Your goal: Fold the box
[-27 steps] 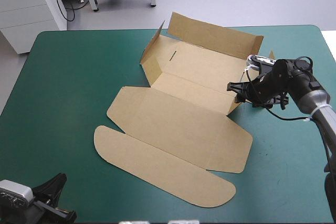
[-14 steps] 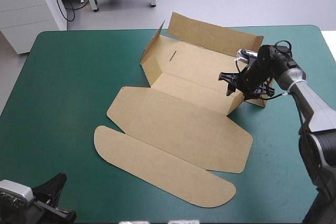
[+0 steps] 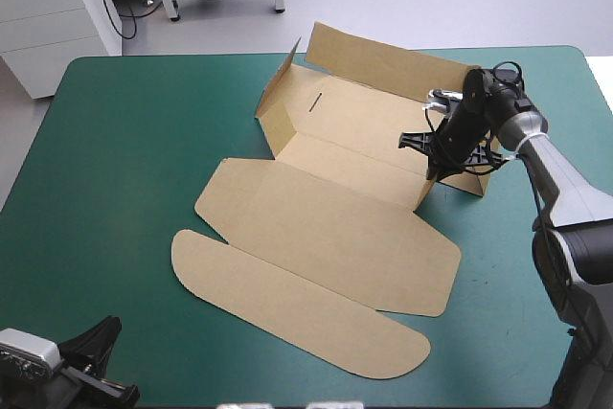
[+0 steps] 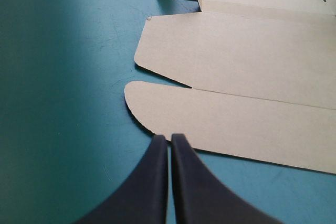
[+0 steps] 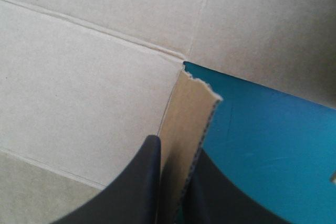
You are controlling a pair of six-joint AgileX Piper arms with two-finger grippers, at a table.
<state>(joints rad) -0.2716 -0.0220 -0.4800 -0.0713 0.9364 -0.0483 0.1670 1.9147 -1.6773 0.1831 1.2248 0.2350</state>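
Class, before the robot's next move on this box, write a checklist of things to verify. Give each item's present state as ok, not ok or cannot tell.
1. Right end effector shut on the box at its right wall: not ok, still closing.
2. Left end effector shut, holding nothing: ok.
3. Far wall and left wall raised: ok.
4. Right wall fully upright: cannot tell.
5. Lid flat on the teal-green cover: ok.
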